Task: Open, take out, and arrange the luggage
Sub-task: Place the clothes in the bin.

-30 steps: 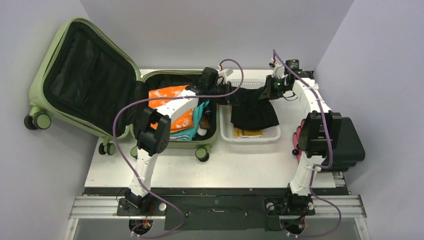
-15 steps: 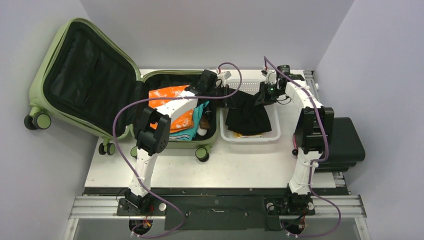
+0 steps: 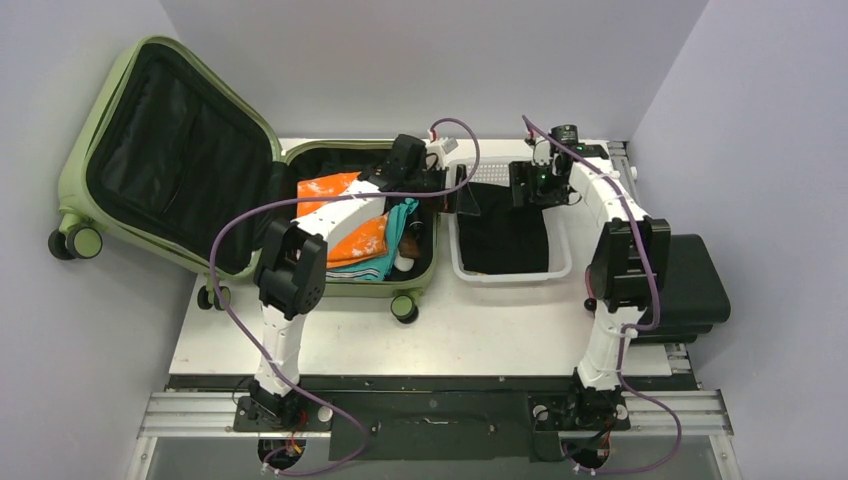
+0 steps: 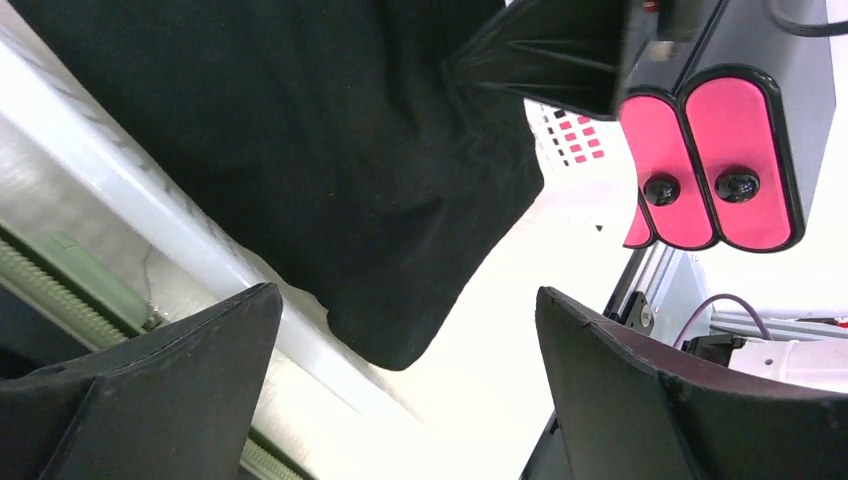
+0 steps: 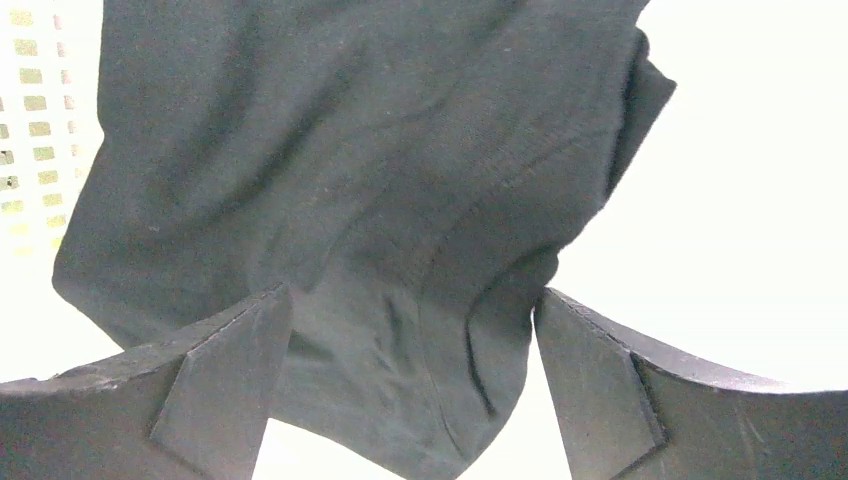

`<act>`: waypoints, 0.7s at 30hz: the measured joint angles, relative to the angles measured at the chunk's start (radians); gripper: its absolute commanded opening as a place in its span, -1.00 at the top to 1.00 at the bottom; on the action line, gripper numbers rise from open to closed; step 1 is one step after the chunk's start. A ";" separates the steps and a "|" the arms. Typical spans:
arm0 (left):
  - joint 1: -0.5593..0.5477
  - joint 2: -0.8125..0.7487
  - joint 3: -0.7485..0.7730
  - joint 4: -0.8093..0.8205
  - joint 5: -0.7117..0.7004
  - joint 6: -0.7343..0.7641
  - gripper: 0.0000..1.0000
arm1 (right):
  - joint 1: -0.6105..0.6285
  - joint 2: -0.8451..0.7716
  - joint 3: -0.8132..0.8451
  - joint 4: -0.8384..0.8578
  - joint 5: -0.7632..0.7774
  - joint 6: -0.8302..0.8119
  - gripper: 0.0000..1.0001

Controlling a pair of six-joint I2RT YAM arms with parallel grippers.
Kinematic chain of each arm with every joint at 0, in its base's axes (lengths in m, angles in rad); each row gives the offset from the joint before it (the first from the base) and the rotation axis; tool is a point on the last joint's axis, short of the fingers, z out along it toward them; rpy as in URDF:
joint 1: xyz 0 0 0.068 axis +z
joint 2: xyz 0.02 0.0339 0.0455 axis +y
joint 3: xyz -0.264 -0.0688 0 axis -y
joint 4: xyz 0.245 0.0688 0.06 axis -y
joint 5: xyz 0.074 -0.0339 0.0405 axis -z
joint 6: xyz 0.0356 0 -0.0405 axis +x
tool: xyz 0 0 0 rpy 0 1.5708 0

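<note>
Left gripper (image 4: 407,300), right gripper (image 5: 412,295): wide over black garment (image 3: 505,240) in basket (image 3: 510,278)

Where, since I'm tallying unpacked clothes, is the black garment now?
In the top view, the black garment lies inside the white basket, immediately right of the open green suitcase.

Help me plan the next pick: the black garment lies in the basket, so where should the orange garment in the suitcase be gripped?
Probably pinch a raised fold of the orange garment at its exposed far-left end, coming straight down. It lies crumpled atop the pile inside the luggage, whose walls block a sideways approach, and the left arm covers its middle.
</note>
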 measured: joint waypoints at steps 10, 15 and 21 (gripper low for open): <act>0.026 -0.001 0.067 0.014 0.097 -0.009 -0.93 | 0.009 -0.179 0.044 0.005 0.045 -0.028 -0.75; 0.009 0.000 0.066 0.090 0.188 -0.064 -0.93 | 0.046 -0.164 0.009 0.074 -0.077 -0.017 -0.07; -0.032 0.005 0.053 0.158 0.236 -0.105 -0.93 | 0.080 0.011 0.024 0.126 -0.188 0.072 1.00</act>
